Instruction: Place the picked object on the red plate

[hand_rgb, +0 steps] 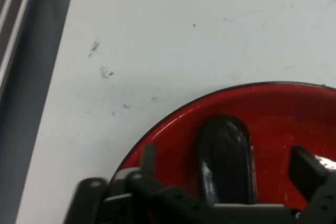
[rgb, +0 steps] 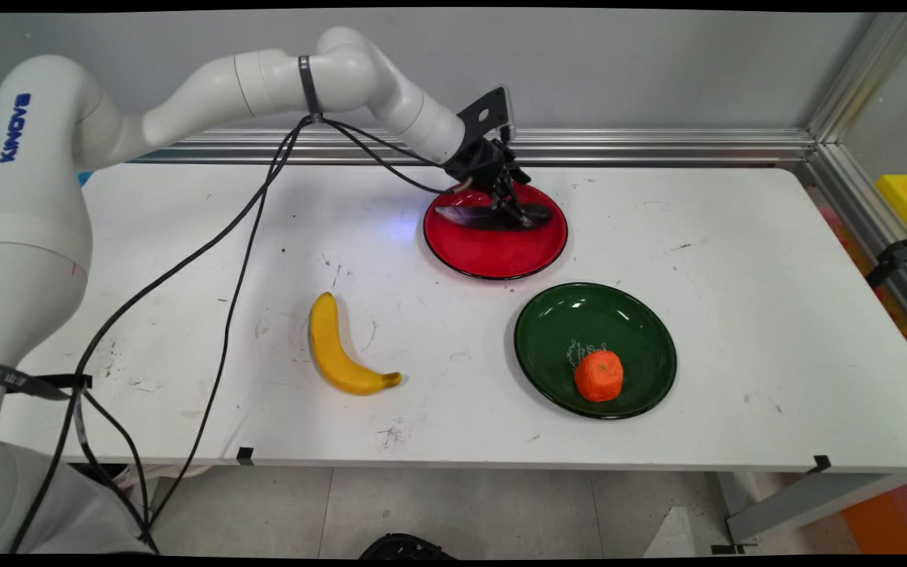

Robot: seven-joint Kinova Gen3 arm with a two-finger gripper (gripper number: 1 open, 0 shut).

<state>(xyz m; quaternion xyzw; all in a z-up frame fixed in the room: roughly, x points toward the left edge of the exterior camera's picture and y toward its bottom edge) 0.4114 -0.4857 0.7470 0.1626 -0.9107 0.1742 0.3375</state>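
My claw (hand_rgb: 226, 182) sits low over the red plate (rgb: 495, 256), jaws wide apart, straddling the eggplant (hand_rgb: 227, 156) w/o gripping it. Eggplant lies on the plate, at its far side. Orange (rgb: 599, 375) rests in the green plate (rgb: 634, 323); banana (rgb: 339, 350) lies on the table (rgb: 737, 236), well apart. Hidden: eggplant's near end, behind my linkage; finger contact can't be confirmed.

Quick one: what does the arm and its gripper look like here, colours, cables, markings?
The arm is glossy white with rounded tubular links; blue KINOVA lettering runs along the big left link. Black cables hang from it, held by a black strap near the elbow. A black bracket sits at the wrist above the black two-finger gripper with its exposed linkage.
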